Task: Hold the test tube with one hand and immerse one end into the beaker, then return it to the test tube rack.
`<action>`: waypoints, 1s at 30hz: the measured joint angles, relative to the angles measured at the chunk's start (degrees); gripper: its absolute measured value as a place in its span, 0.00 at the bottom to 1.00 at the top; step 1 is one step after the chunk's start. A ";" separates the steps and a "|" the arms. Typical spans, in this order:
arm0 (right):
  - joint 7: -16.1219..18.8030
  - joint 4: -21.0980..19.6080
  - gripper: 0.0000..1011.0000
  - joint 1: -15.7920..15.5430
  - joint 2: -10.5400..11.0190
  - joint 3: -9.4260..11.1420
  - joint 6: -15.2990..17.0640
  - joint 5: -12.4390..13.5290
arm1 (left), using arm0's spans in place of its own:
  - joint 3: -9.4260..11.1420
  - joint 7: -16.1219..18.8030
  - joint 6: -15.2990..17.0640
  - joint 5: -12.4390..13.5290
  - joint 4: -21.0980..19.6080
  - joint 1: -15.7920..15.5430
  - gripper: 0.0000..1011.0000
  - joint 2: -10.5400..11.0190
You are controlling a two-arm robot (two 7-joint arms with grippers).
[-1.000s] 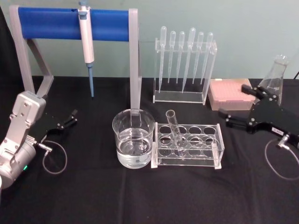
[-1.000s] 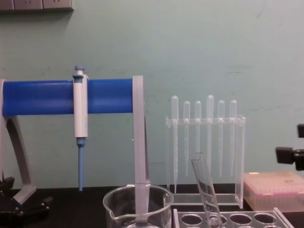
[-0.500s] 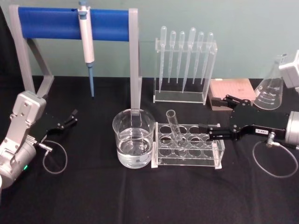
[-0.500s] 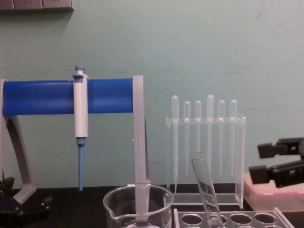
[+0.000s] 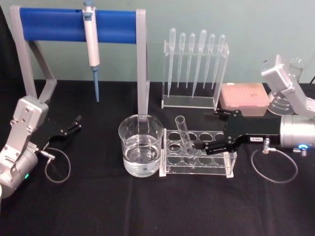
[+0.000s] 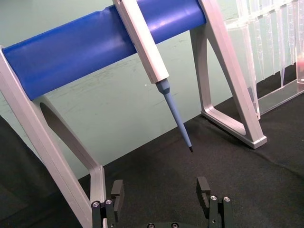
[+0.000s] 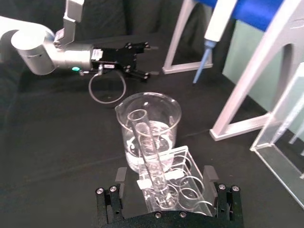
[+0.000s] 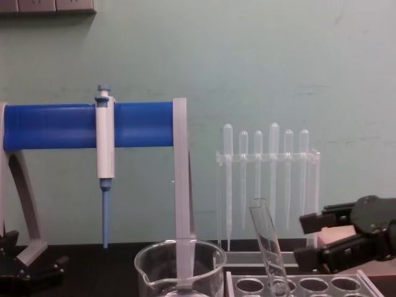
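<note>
On the black table, from the head view, the test tube (image 5: 183, 136) leans in the clear rack (image 5: 227, 158) just beside the water-filled beaker (image 5: 123, 140). My right gripper (image 5: 210, 132) hangs open near it and my left gripper (image 5: 74, 124) sits parked far left. The white label (image 5: 256, 139) is unreadable. My left wrist view shows spread fingers. My right wrist view shows open jaws facing the tube. From the chest view, I judge the glass light, slick and brittle: pinch gently above the rack

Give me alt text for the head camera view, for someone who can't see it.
The right gripper, open, reaches in from the right toward the test tube leaning in its clear rack, with the beaker of clear liquid left of the rack. The left gripper sits open at far left.
</note>
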 joint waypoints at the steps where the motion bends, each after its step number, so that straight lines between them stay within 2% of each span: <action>1: 0.56 0.51 0.99 0.71 -0.31 -0.73 -0.01 -0.30 | 0.00 0.00 0.00 0.00 0.00 0.00 0.99 0.00; 10: 1.58 2.52 0.99 3.63 -1.77 -3.75 -0.08 -1.52 | 0.00 0.00 0.00 0.00 0.00 0.00 0.99 0.00; 22: 1.83 6.29 0.99 8.05 -5.02 -7.50 0.17 -2.82 | 0.00 0.00 0.00 0.00 0.00 0.00 0.99 0.00; 26: 1.85 6.93 0.99 8.84 -5.59 -8.46 0.16 -3.45 | 0.00 0.00 0.00 0.00 0.00 0.00 0.99 0.00; 30: 1.85 6.90 0.99 8.78 -5.53 -8.37 0.15 -3.41 | 0.00 0.00 0.00 0.00 0.00 0.00 0.99 0.00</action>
